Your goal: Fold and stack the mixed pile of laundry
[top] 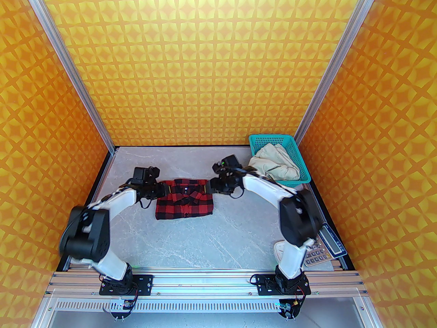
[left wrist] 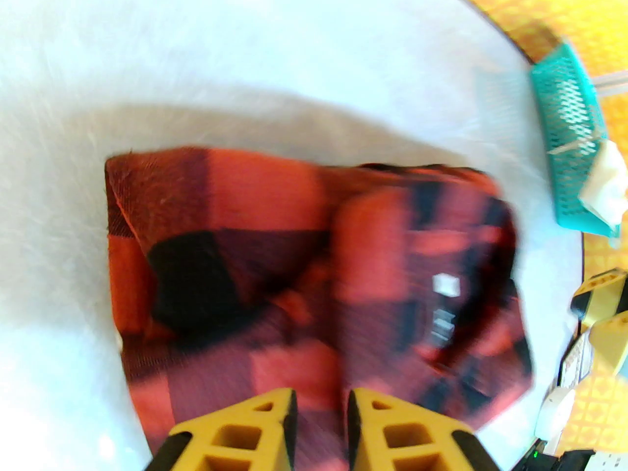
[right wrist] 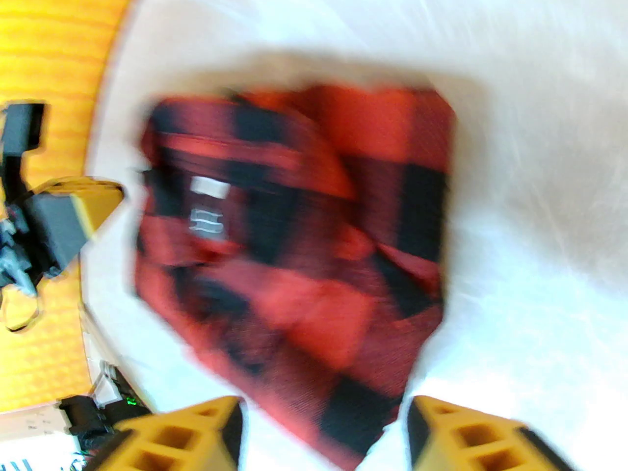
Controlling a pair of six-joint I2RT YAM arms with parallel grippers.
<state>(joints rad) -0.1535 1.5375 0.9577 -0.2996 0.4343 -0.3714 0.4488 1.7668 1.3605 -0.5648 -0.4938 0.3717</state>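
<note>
**Operator:** What progress was indicated for the 2 garments?

**Technician:** The red-and-black checked long-sleeved shirt (top: 184, 203) was observed lying flat on the grey marbled tabletop (top: 205, 241), between the 2 arms. It was laid out as a compact rectangle, with the collar at the far edge and no sleeve showing outside the outline. Its fold was judged complete or nearly complete.

**Operator:** And garment 2?

**Technician:** The cream off-white trousers (top: 276, 164) were found crumpled in the teal plastic mesh basket (top: 269, 137) at the far right corner, partly spilling over its rim. No fold was evident in them. It was judged that about 1 of 2 folds was done. Removal of the trousers from the basket, their folding, and the stacking of the 2 garments were judged to be left.

**Operator:** How were the claws set?

**Technician:** The left gripper (left wrist: 321, 398) was positioned at the shirt's far left corner, its fingers parted by a narrow slot with checked cloth seen in that slot. Whether the cloth was pinched could not be told, since the wrist view was blurred. The right gripper (right wrist: 324, 403) was positioned at the far right corner. Its jaws were spread wide to either side of a shirt corner, and nothing was clamped.
</note>
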